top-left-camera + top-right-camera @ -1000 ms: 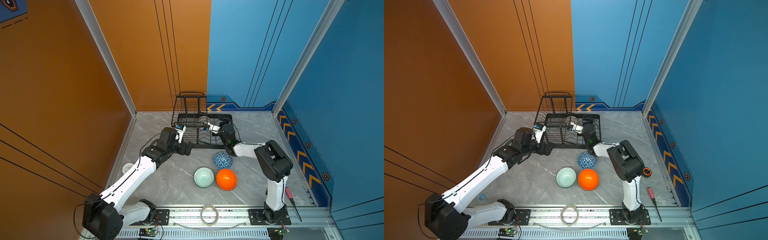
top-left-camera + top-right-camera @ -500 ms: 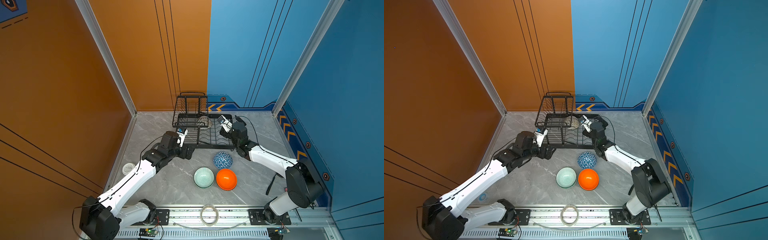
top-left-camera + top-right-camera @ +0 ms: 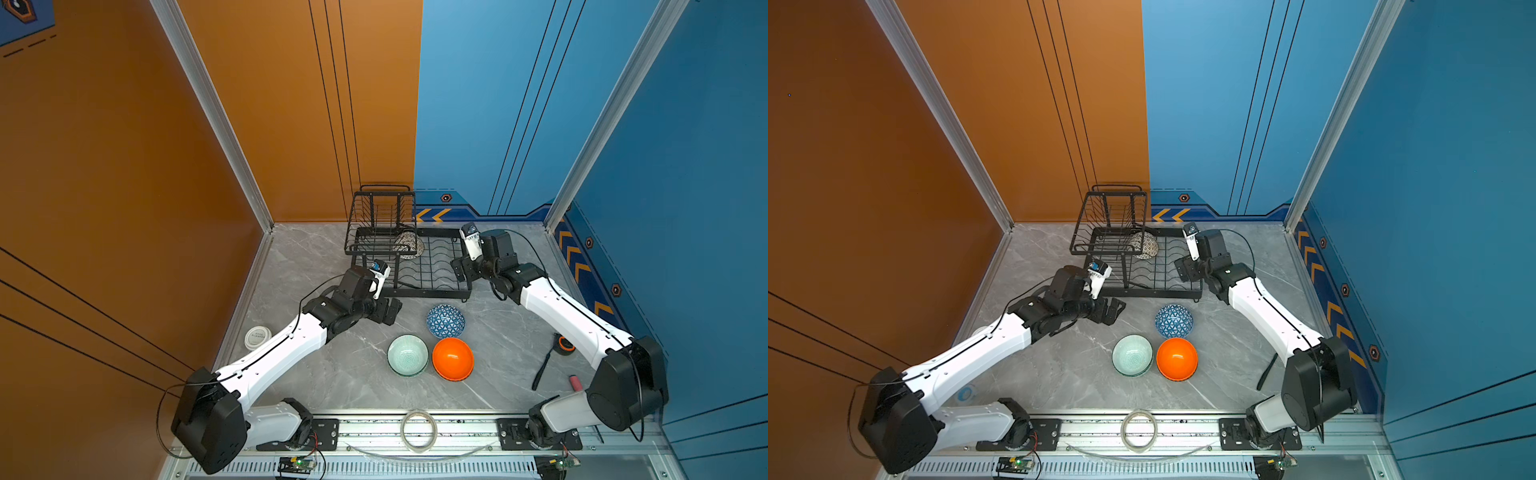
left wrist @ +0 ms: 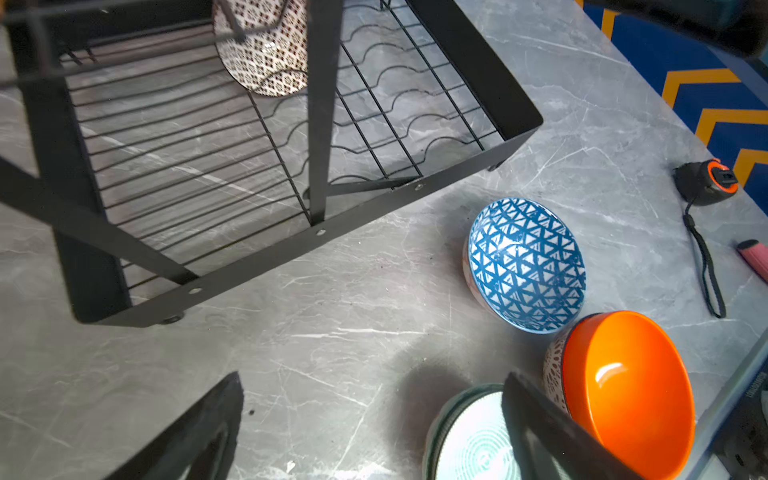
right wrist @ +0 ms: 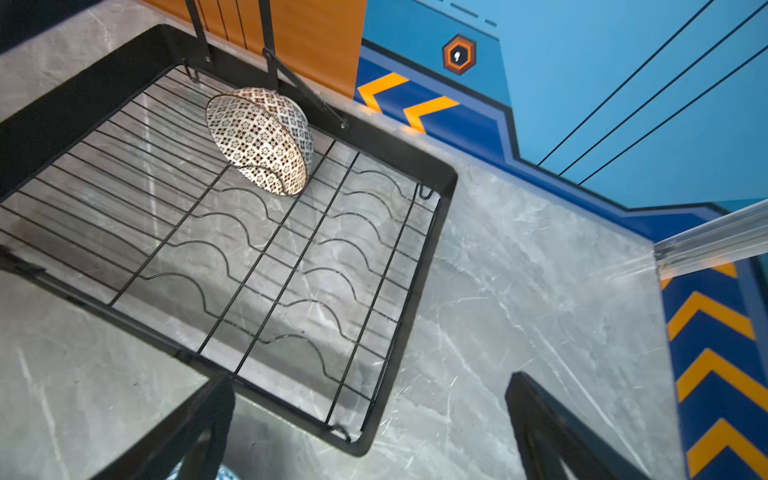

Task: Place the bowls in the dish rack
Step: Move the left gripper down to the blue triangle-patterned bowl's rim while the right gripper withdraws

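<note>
Early days on this one. Only the white lattice bowl is in the dish rack, tipped on its side in the lower tray, toward the back edge of the counter. The blue triangle bowl, mint bowl and orange bowl sit on the counter just in front of the rack (some may be stacked on others, can't tell). Left fingers and right fingers are both spread wide, holding nothing.

A robot lab's test cell: orange panel wall, blue panel wall, aluminium corner posts, grey marble-patterned table, aluminium arm-mounting rail.
</note>
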